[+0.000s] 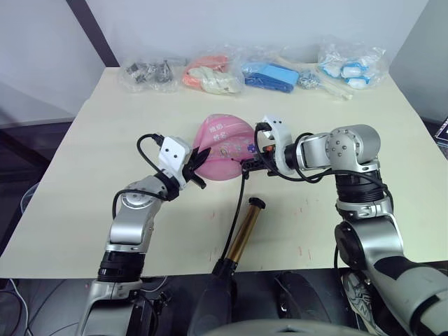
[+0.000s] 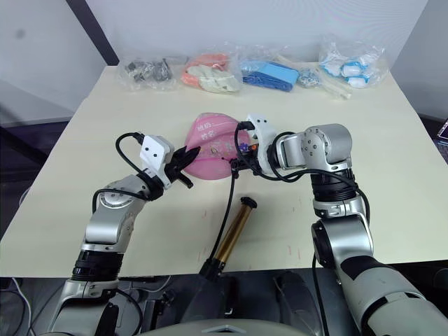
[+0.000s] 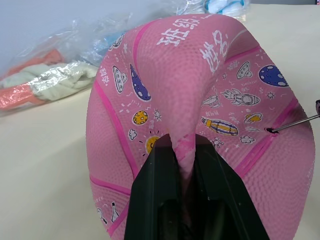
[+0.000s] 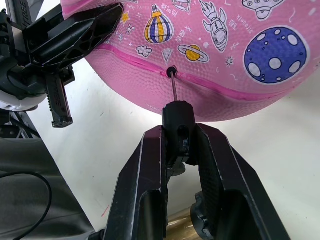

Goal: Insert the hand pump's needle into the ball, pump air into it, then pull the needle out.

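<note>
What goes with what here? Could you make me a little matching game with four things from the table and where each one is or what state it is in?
Things:
1. ball
2. needle
3. hand pump
4. clear bags

States:
A. lying on the table near its front edge, no tool on its gold cylinder
B. lined up along the far edge of the table
C. saggy, a fold of it pinched by the left tool
D. tip at the black valve dot, its black holder clamped in the right tool

Pairs: 1-C, 2-D, 3-A, 4-B
</note>
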`<state>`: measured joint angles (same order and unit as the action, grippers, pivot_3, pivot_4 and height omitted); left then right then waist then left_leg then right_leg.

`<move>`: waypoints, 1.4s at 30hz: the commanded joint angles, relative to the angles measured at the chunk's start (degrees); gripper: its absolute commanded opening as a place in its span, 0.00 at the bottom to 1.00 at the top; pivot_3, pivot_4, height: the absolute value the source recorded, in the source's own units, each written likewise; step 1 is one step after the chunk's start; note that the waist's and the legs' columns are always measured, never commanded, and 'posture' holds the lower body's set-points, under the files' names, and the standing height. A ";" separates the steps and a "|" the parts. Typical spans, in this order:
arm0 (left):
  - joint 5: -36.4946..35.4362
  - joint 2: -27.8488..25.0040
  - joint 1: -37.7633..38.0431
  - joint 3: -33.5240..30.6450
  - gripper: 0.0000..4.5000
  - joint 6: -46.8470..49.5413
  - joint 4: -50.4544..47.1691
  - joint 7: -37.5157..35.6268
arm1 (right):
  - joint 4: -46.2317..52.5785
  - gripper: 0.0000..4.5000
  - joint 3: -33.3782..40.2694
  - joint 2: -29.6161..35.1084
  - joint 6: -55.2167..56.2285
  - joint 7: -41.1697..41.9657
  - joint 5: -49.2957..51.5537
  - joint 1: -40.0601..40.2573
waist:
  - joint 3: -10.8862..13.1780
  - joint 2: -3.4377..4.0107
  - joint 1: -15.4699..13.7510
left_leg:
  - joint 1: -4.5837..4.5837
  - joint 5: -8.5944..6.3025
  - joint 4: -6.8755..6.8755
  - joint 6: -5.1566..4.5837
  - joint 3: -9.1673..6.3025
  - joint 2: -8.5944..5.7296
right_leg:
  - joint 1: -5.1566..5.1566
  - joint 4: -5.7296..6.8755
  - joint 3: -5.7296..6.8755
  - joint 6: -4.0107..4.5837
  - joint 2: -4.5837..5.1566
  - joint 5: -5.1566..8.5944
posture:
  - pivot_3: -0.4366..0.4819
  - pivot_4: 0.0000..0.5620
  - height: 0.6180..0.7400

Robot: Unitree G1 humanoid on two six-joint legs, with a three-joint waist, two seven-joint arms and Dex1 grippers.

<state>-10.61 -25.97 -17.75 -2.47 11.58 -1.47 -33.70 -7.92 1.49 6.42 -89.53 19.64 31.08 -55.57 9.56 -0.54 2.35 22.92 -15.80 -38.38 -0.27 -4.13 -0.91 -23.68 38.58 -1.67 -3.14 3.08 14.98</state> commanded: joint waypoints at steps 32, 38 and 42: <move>0.58 -0.45 0.90 0.40 0.01 -3.62 0.37 -0.97 | -11.81 0.08 2.62 -1.97 -2.97 -7.94 1.84 -7.12 | -0.01 0.01 0.06 | -0.13 0.03 -0.01 0.00 0.04 0.00 | 0.00 0.23 -0.03 0.01 -0.02 0.00 | 0.48 0.27 1.00; 0.52 -0.33 0.74 0.60 0.01 -3.80 0.54 -1.04 | -14.52 0.08 -1.29 0.38 -2.97 -9.11 7.21 -9.63 | -0.01 0.01 0.08 | -0.13 0.03 -0.01 -0.01 0.05 0.01 | 0.00 0.22 -0.04 0.01 -0.01 0.00 | 0.48 0.27 1.00; 0.53 -0.40 0.83 0.66 0.01 -4.04 0.77 -1.24 | -18.47 0.08 -4.49 2.65 -2.97 -9.41 11.75 -12.63 | -0.01 0.01 0.08 | -0.13 0.03 -0.01 -0.01 0.06 0.00 | 0.00 0.21 -0.04 0.02 -0.01 0.00 | 0.48 0.27 1.00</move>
<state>-10.24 -26.19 -16.87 -2.18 8.30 -0.47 -34.25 -25.22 -1.38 8.44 -92.15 10.73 40.58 -66.49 9.55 -0.53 2.42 22.80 -15.77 -38.39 -0.29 -4.07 -0.91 -23.68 38.78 -1.71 -3.12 3.07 14.98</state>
